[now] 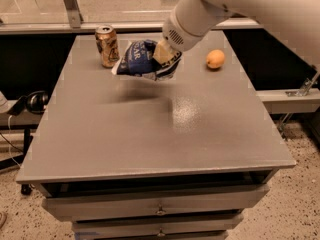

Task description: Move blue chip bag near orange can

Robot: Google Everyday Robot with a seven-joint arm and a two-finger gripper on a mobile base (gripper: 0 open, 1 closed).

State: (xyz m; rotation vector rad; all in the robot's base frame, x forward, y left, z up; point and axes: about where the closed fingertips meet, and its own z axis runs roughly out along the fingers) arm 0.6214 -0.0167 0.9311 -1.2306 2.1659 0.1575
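The blue chip bag (139, 60), dark blue with white lettering and white edges, hangs above the grey table (150, 129) just right of the orange can. The orange can (107, 46), golden-orange with a silver top, stands upright near the table's back left corner. My gripper (166, 57) comes in from the upper right on a white arm and is shut on the bag's right side, holding it off the surface. The bag's left edge is close to the can; I cannot tell if they touch.
A small round orange fruit (215, 59) lies on the table at the back right. A metal rail and window frame run behind the table. Drawers sit below the front edge. A black object (30, 102) lies on a shelf at the left.
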